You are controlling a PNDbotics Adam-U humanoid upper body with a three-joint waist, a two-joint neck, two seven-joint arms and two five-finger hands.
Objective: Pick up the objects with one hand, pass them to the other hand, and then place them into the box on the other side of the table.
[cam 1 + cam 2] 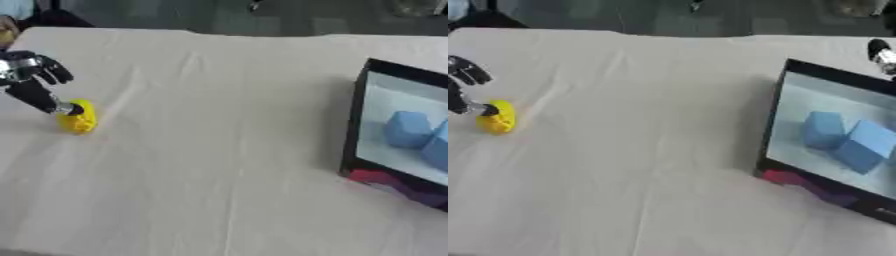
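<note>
A small yellow object (79, 120) lies on the cream tablecloth at the far left. My black left hand (33, 82) comes in from the left edge just above it. One long fingertip (68, 107) touches the object's top, and the other fingers are spread away from it. The object rests on the cloth. At the right stands the black-rimmed box (773, 120) with a pale inside, holding two blue blocks (826, 130). A small black and silver part of my right hand (880, 54) shows at the right edge behind the box.
A red and purple patch (798, 182) shows on the box's near outer side. The cloth-covered table (219, 150) stretches wide between the yellow object and the box. Its far edge runs along the top, with dark floor beyond.
</note>
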